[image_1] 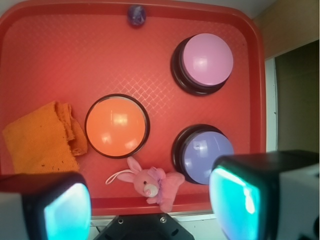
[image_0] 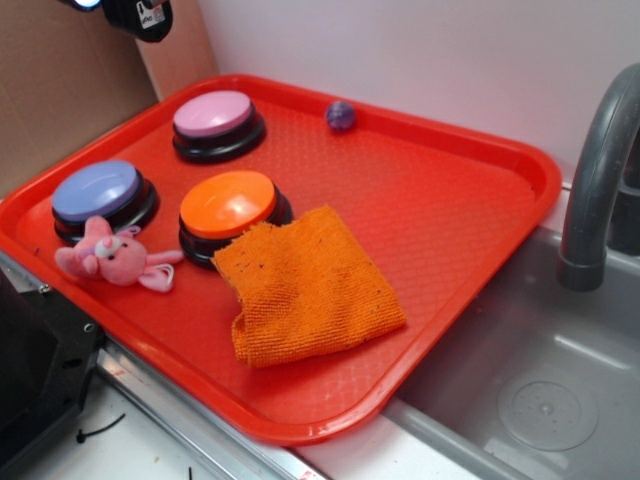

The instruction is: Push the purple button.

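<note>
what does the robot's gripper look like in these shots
In the wrist view the gripper shows two chunky fingers with black housings, rounded corners and glossy teal-cyan inner pads, pale grey on the outer sides. A black bracket with two small screws sits between them. In the exterior view only a black piece with a white label shows at the top left.

In the wrist view the right finger [image_1: 260, 200] covers the lower right edge of the purple button [image_1: 205, 155], and both fingers run out of the bottom of the picture, blurred. The orange cloth [image_0: 305, 285] hides the front of the orange button [image_0: 230, 205] in the exterior view (the pink toy rabbit [image_0: 110, 255] likewise overlaps the purple button's base). The arm [image_0: 135, 12] is cut by the top edge there, and the small purple ball [image_0: 341, 115] is plain to see.
</note>
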Action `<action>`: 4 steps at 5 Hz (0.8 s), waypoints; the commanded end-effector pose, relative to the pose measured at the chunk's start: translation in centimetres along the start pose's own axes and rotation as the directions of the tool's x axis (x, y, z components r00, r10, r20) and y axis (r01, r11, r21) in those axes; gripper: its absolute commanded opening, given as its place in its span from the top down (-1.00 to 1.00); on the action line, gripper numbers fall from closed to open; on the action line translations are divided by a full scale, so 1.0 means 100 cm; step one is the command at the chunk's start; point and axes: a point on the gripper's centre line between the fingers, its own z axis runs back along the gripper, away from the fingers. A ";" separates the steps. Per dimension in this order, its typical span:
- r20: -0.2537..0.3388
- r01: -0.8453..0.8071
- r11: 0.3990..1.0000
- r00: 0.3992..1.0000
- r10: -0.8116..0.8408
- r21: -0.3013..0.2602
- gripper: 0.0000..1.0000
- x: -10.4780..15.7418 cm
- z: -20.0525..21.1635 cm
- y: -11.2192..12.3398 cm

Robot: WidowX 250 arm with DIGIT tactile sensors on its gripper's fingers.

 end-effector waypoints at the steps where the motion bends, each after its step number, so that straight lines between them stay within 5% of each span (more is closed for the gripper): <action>1: 0.000 0.000 1.000 1.000 0.000 0.000 -1.00 0.000 0.000 0.000; 2: -0.110 -0.212 0.977 0.971 0.211 0.008 -1.00 0.016 -0.054 0.046; 3: -0.106 -0.275 0.961 0.955 0.275 0.019 -1.00 0.015 -0.079 0.088; 4: -0.083 -0.347 0.938 0.934 0.346 0.012 -1.00 0.005 -0.099 0.103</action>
